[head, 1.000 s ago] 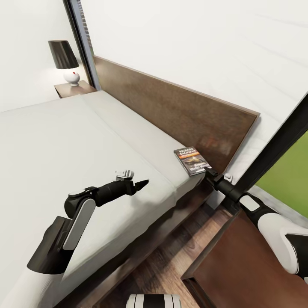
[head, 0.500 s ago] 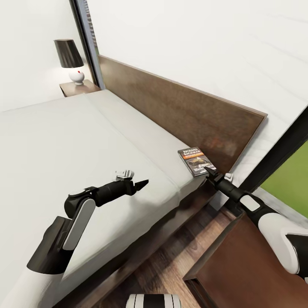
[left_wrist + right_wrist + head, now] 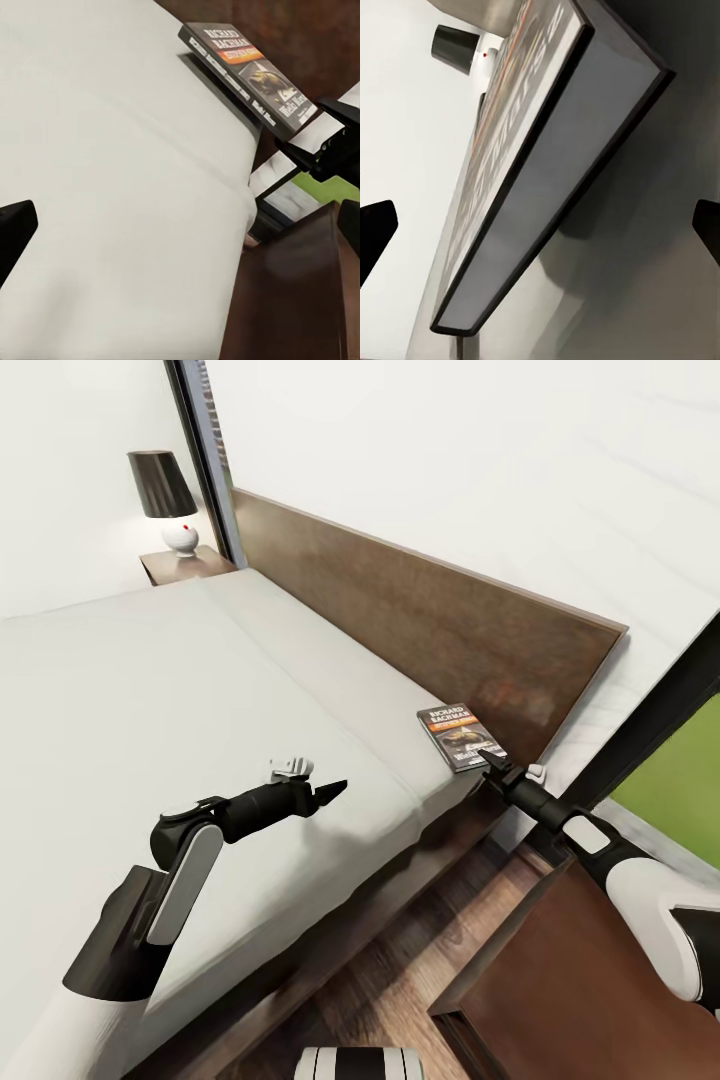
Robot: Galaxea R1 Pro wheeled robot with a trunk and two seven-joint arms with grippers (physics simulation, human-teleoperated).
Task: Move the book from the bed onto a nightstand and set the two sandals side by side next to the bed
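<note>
the book [image 3: 459, 737] lies at the bed's [image 3: 150, 690] corner near the headboard [image 3: 420, 620], at about 3 o'clock in the head view. the right gripper [image 3: 491, 761] has crept to the book's near edge since a second ago; the wider shift of the scene is camera motion. in the right wrist view its jaws are spread, one on each side of the book's edge [image 3: 555, 195], nothing pinched yet. the left gripper [image 3: 333, 791] hovers over the mattress, jaws apart in the left wrist view. judged: the grasp is imminent. the nightstand [image 3: 185, 564] with lamp [image 3: 165, 495] stands at 11 o'clock.
</note>
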